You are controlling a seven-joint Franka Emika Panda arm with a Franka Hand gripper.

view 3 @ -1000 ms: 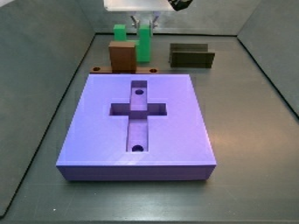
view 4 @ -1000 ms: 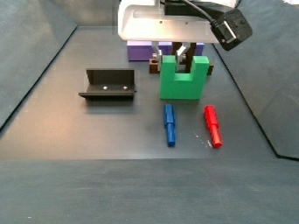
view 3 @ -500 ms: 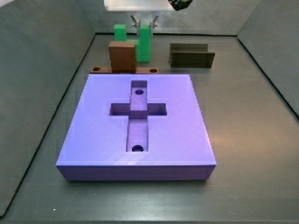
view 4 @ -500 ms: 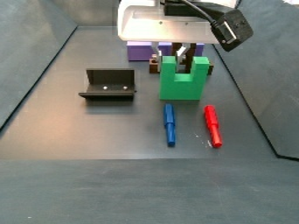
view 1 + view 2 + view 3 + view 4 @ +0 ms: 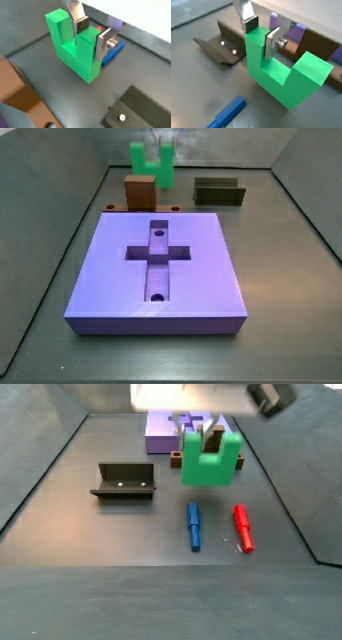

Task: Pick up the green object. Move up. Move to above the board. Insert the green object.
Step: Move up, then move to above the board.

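The green object (image 5: 151,165) is a bright green U-shaped piece. It hangs clear of the floor at the back, blurred by motion, beyond the board's far edge. It also shows in the other side view (image 5: 210,458) and in both wrist views (image 5: 75,47) (image 5: 278,75). My gripper (image 5: 92,34) is shut on one of its upright prongs, a silver finger on each side (image 5: 260,34). In a side view the gripper (image 5: 205,426) sits just above the piece. The lavender board (image 5: 201,278) lies flat in front, its cross-shaped recess empty, and shows behind the piece (image 5: 162,431).
A brown block (image 5: 139,191) and the dark fixture (image 5: 219,192) stand behind the board. The fixture (image 5: 124,481) is right of the green piece. A blue peg (image 5: 194,525) and a red peg (image 5: 243,527) lie on the floor. Grey walls close in the sides.
The gripper has risen with the green object, which has left the floor. Nothing else has moved.
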